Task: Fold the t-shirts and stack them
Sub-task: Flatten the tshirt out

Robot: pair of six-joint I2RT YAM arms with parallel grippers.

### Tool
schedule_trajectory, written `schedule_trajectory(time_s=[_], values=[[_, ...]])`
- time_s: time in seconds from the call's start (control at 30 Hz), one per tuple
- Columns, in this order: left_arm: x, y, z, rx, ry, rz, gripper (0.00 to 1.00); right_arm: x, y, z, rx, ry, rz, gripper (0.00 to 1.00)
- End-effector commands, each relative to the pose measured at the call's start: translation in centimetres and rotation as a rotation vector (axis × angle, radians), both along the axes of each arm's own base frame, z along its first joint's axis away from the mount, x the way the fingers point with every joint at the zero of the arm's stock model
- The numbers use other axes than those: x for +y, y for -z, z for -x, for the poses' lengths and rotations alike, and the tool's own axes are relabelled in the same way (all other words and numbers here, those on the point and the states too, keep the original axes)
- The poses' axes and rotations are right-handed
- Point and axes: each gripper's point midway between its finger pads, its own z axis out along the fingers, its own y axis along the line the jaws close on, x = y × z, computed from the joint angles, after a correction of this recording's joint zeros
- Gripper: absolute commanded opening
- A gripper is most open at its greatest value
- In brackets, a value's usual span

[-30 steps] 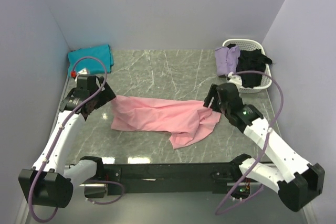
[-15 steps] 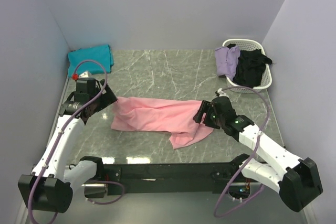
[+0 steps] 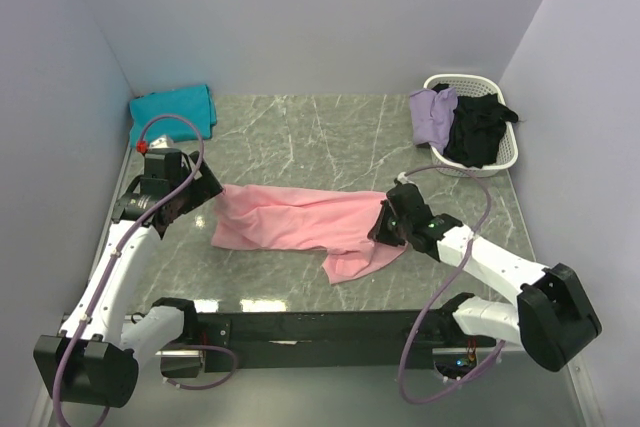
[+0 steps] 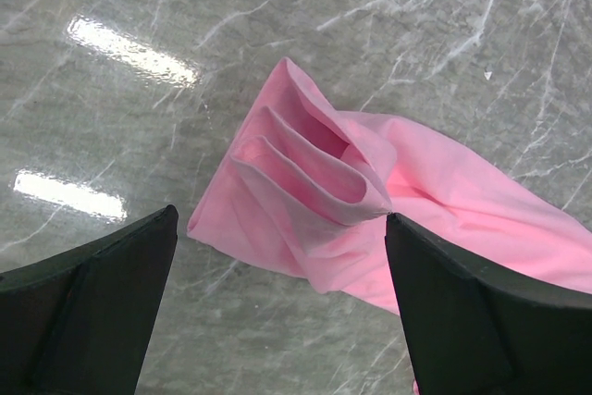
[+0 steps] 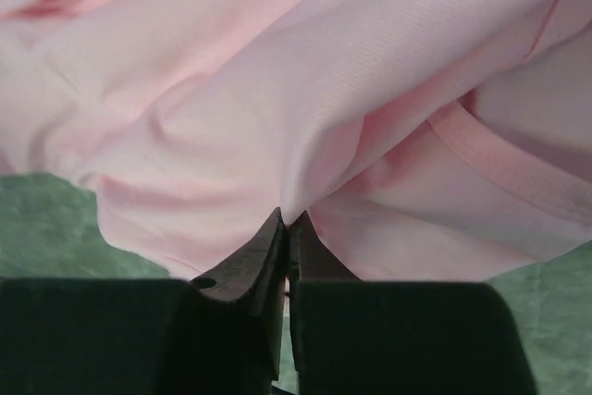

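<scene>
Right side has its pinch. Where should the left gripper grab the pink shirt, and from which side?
Take the pleated end of the pink shirt, where folds stand up off the table as a ridge. Come down from above: the open left gripper hangs with a finger either side of it, so closing there should catch the layers.

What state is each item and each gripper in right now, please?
pink t-shirt, unfolded, crumpled on table.
teal t-shirt, folded, far left corner.
lavender t-shirt, unfolded, draped over basket rim.
black t-shirt, unfolded, in basket.
left gripper, fingers open over pink t-shirt.
right gripper, fingers shut on pink t-shirt.
</scene>
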Motion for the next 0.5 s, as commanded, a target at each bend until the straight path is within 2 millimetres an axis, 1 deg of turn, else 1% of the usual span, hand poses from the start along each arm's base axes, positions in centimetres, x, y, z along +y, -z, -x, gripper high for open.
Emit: schedule_trajectory(time_s=[0.0,0.03,0.07,0.13,0.17,0.23,0.27,0.33,0.37,0.43,0.47], values=[[1.6,-1.6,-0.3,-0.04,-0.059,-0.064,0.99,0.9,-4.0,-2.0,-0.13,0.008,-0.049,0.0],[2.1,-2.2,-0.1,-0.043,-0.078,-0.08,0.99,0.8,-4.4,-2.1,-0.145,0.009,-0.048,0.0],[2.4,-2.5,-0.1,-0.051,-0.094,-0.089,0.99,0.9,-5.5,-2.2,-0.175,0.002,-0.063,0.0],[3.3,-3.6,-0.1,-0.077,-0.135,-0.114,0.99,0.5,-6.8,-2.6,-0.217,0.015,-0.056,0.0],[3.6,-3.8,0.0,-0.078,-0.152,-0.123,0.99,0.4,-8.2,-3.1,-0.256,0.017,-0.058,0.0],[4.1,-4.6,0.0,-0.098,-0.177,-0.139,0.99,0.3,-9.4,-3.4,-0.285,0.006,-0.045,0.0],[4.5,-4.9,0.1,-0.102,-0.195,-0.151,1.0,0.4,-10.7,-4.0,-0.316,0.011,-0.045,0.0],[5.0,-5.6,0.0,-0.12,-0.218,-0.166,0.99,0.7,-11.8,-4.4,-0.344,-0.011,-0.042,0.0],[4.7,-5.7,-0.3,-0.128,-0.202,-0.161,0.99,1.0,-12.6,-5.0,-0.358,-0.014,-0.042,0.0],[3.9,-5.6,-0.9,-0.135,-0.157,-0.138,0.99,1.4,-13.2,-5.6,-0.375,-0.031,-0.034,0.0],[2.6,-5.0,-1.4,-0.126,-0.096,-0.099,0.99,1.6,-13.6,-6.2,-0.382,-0.03,-0.029,0.0]])
